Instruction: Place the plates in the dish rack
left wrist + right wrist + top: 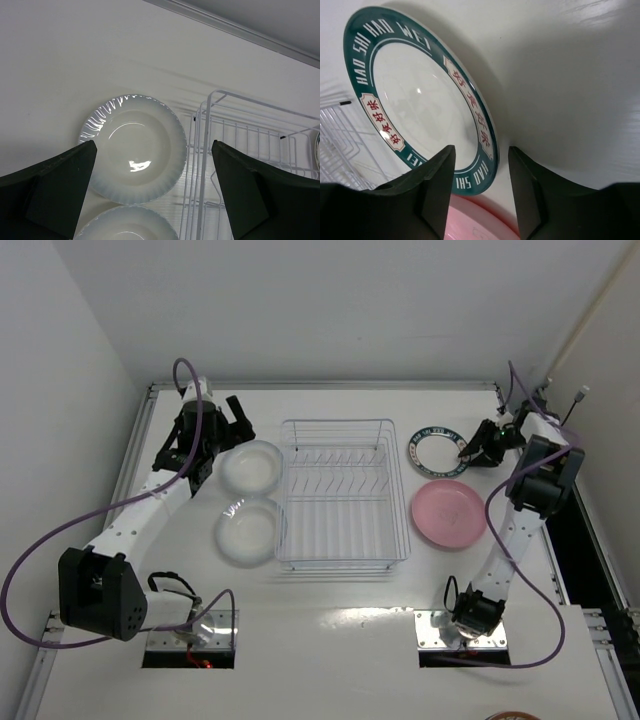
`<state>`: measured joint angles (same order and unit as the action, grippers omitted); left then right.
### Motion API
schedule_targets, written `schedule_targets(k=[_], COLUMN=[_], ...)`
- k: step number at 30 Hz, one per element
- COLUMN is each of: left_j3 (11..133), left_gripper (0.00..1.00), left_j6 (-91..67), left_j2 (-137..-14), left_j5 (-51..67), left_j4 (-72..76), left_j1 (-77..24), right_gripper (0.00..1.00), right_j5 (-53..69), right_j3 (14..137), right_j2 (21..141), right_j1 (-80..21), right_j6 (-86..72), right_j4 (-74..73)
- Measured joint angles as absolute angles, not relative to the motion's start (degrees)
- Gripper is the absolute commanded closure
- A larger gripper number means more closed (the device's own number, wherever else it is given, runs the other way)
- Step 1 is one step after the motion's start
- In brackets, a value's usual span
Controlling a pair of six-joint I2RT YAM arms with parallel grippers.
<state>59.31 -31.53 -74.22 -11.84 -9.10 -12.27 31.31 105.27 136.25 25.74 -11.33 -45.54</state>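
Observation:
The wire dish rack (340, 424) stands mid-table and holds no plates. Two translucent whitish plates (251, 466) (247, 531) lie flat left of it. To its right lie the white plate with the dark green lettered rim (434, 448) and the pink plate (448, 513). My left gripper (153, 145) hovers wide open above the upper translucent plate (132, 147), next to the rack's corner (210, 100). My right gripper (481, 150) straddles the near rim of the patterned plate (415, 100). One finger is over the plate and the other outside its edge, with a gap left. The pink plate (480, 220) lies just below.
White walls close in the table at the back and left. A raised metal rail (320, 386) runs along the far edge. Purple cables loop from both arms. The arm bases (190, 630) (460, 628) sit at the near edge.

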Motion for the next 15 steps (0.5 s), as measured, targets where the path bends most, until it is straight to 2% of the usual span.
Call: schedule_targets(k=[1,2,8,9,10,15], left_j3=[59.31,59.31,59.31,59.31,59.31,59.31], left_gripper=[0.0,0.0,0.0,0.0,0.0,0.0], left_j6=[-31.53,-31.53,-31.75,-31.75,-31.75,-31.77], left_j2=[-74.26,-74.28,-74.59,-74.7,-74.74,-74.76], left_j5=[-11.84,-11.84,-11.84,-11.84,-11.84,-11.84], left_j4=[-9.13,-9.17,-9.45,-9.47,-9.54,-9.89], left_j1=[-12.27,-12.27,-12.27,-12.27,-12.25,-12.27], right_gripper=[0.61,0.7,0.87,0.96,1.0,1.0], right_j5=[31.03,30.81,30.13,30.17,30.72,33.15], right_j3=[105.21,105.12,104.29,104.25,104.25,102.1], right_j2=[136.22,136.22,136.22,136.22,136.22,134.54], right_j1=[25.58,25.45,24.88,24.84,24.82,24.86], right_j6=[-10.98,-10.63,-9.78,-9.87,-10.09,-11.18], right_j4=[-45.82,-46.17,-48.07,-48.27,-48.29,-47.79])
